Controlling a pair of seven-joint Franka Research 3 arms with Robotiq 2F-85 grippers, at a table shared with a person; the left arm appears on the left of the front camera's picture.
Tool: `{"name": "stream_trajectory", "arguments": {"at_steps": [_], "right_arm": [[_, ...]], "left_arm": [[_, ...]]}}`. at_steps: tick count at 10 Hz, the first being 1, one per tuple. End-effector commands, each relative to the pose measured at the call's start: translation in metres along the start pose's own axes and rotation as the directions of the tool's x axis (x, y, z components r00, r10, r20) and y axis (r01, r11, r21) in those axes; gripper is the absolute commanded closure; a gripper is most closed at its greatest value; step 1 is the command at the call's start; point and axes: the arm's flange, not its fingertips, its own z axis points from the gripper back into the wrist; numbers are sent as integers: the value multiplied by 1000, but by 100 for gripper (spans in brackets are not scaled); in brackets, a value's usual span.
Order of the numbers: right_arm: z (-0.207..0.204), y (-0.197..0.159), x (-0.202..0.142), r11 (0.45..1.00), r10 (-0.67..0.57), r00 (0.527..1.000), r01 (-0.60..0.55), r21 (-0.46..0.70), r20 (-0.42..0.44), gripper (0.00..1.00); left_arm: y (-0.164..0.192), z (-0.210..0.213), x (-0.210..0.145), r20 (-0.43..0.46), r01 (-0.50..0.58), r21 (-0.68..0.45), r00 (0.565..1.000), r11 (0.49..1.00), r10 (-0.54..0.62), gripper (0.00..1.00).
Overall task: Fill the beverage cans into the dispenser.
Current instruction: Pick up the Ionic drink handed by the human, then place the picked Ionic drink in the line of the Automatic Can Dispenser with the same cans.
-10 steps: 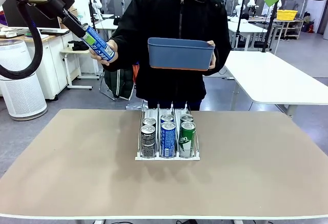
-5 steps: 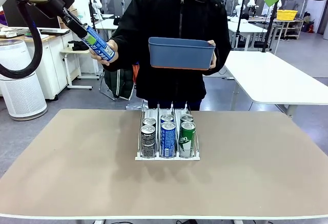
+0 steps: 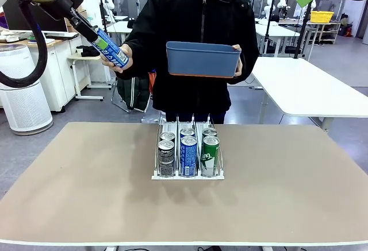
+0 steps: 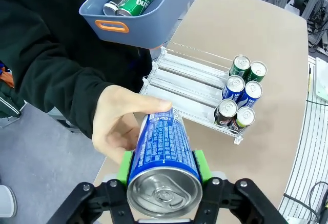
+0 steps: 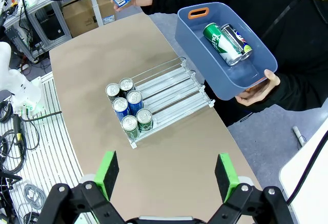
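left gripper (image 3: 101, 42) clamped on blue can (image 4: 161, 147), person's hand (image 4: 120, 124) still holding it too; jaws only just closed, so handover unfinished. right gripper (image 5: 166, 175) wide open, idle.

Nine beverage cans (image 3: 188, 149), seemingly three of each colour, one dispenser (image 4: 180, 88), one tub (image 3: 201, 61).

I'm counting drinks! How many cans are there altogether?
9. Six cans stand in the dispenser, two cans lie in the blue tub, and one blue can is in the left pincer, the person's hand on it.
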Motion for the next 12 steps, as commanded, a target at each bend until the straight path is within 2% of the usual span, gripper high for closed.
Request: {"name": "stream_trajectory", "arguments": {"at_steps": [1, 3, 4, 5, 12], "right_arm": [[-1, 0, 1, 1000, -1, 1000, 1, 9, 6, 0], [-1, 0, 1, 1000, -1, 1000, 1, 9, 6, 0], [-1, 0, 1, 1000, -1, 1000, 1, 9, 6, 0], [-1, 0, 1, 1000, -1, 1000, 1, 9, 6, 0], [-1, 0, 1, 1000, -1, 1000, 1, 9, 6, 0]], "left_arm": [[-1, 3, -3, -1, 20, 7, 1000, 1000, -20, 100], [-1, 4, -2, 11, -3, -14, 1000, 1000, 3, 100], [2, 2, -3, 17, -44, -35, 999, 998, 44, 90], [0, 0, -1, -2, -1, -2, 1000, 1000, 1, 90], [0, 0, -1, -2, -1, -2, 1000, 1000, 1, 90]]}}
